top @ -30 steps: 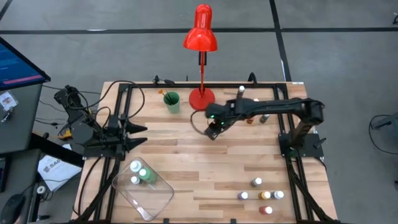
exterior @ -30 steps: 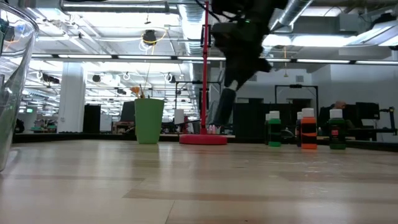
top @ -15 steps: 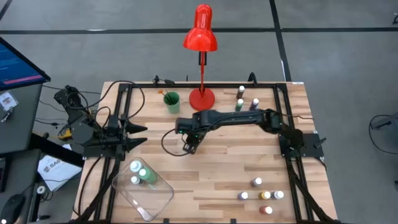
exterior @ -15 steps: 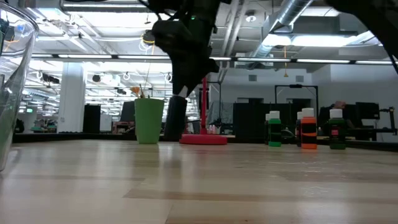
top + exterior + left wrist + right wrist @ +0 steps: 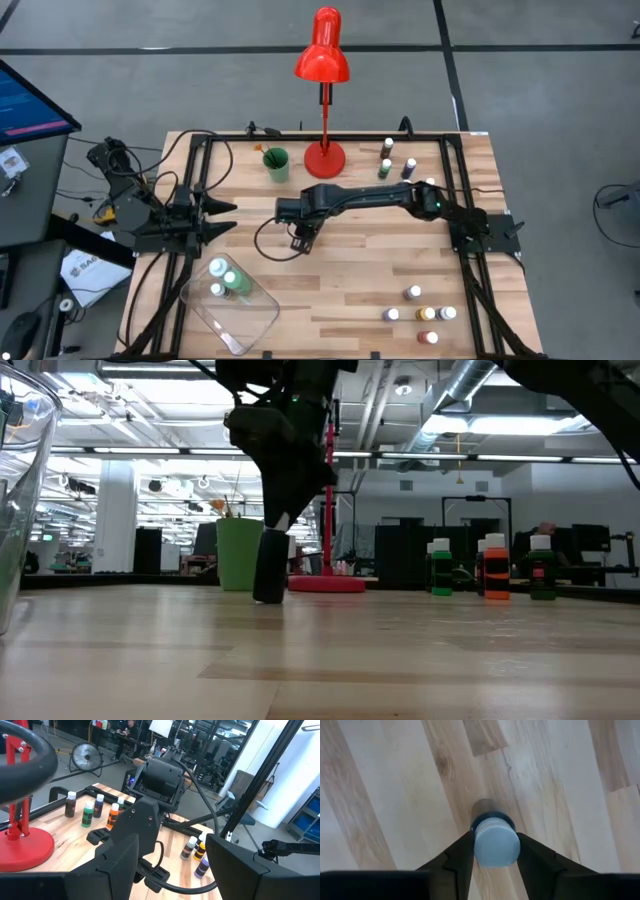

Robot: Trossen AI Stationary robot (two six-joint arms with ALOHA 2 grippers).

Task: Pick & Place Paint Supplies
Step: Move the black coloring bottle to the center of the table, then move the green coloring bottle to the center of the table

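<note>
My right gripper (image 5: 299,241) reaches over the middle of the table, pointing down, shut on a small dark paint bottle (image 5: 270,566) with a pale cap (image 5: 495,844). My left gripper (image 5: 226,216) waits open at the table's left side, holding nothing. More paint bottles stand at the far right (image 5: 387,160) and the near right (image 5: 421,312). Three others, one of them green (image 5: 234,281), lie in the clear tray (image 5: 247,322). My right gripper pinches the bottle at its cap (image 5: 481,851) between the two fingers (image 5: 458,856), one on each side. The fingers come from above, pointing down. The bottle hangs upright below them, its base (image 5: 268,598) at the tabletop; whether it rests there, I cannot tell.
A red desk lamp's base (image 5: 324,157) and a green cup (image 5: 276,164) with brushes stand at the far edge behind my right gripper. The clear tray sits at the near left. Bare wood lies between the held bottle and the tray.
My right gripper has carried the bottle from near the lamp's base toward the table's left and near edges, and has come down, rolling a little as it went. The bottle has come upright in the fingers and now stands low at the tabletop.
</note>
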